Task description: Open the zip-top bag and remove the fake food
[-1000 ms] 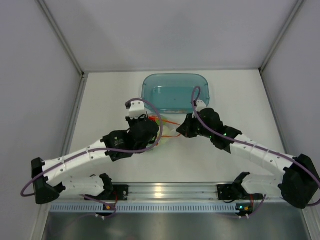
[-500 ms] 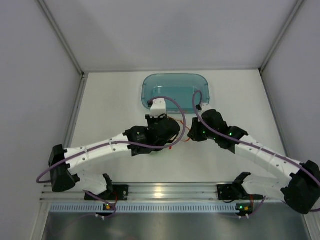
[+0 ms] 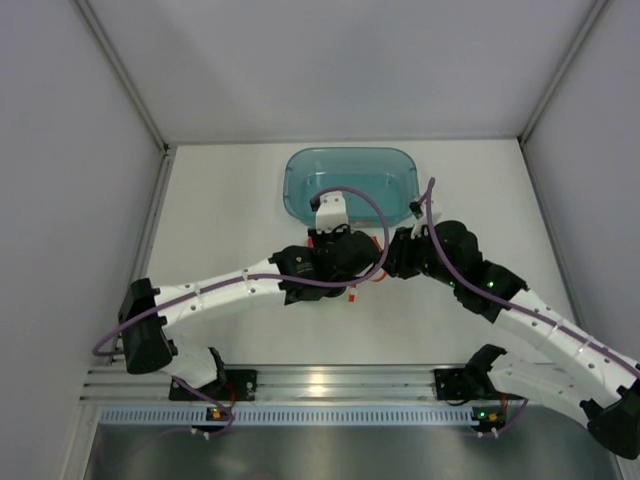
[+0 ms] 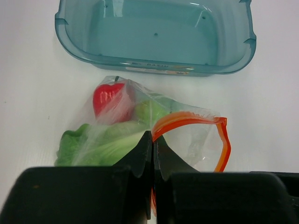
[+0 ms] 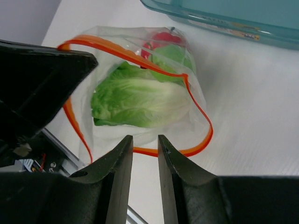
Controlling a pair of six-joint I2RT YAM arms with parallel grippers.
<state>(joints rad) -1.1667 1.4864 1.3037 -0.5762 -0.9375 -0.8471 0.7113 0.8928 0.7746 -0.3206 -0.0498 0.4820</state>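
— Listing the station as I see it from my console. Item one: left gripper [image 4: 153, 137], jaws pressed together on the zip-top bag [image 4: 194, 137]. They pinch the plastic right where the orange-red zip strip [image 4: 191, 115] begins its arc.

— And the right one?

— Item two: right gripper [image 5: 144, 140], set at the near side of the bag mouth. Its jaws stand a narrow gap apart, and the strip crosses that gap in my wrist view. I cannot tell whether they pinch it or merely sit over it.

— Bag location?

— Item three: the bag rests on the white table [image 4: 28, 93], between the two grippers and just in front of the teal bin [image 4: 154, 63]. A sliver of table shows between bag and bin wall. The mouth is open, and the strip forms a wide loop.

— Contents?

— Item four: fake food [image 4: 100, 144], three pieces, all inside the bag. Cabbage [image 5: 140, 98]: pale green and white, largest piece, nearest the mouth. Red pepper [image 4: 108, 99]: at the closed end, toward the bin. Rounded piece: small, green, just beside the pepper and behind the cabbage.

— What does the overhead view give you?

— Item five: both arms reach in toward the middle of the table, wrists close together. The bag is mostly hidden beneath them, and I see only slivers of the orange strip.
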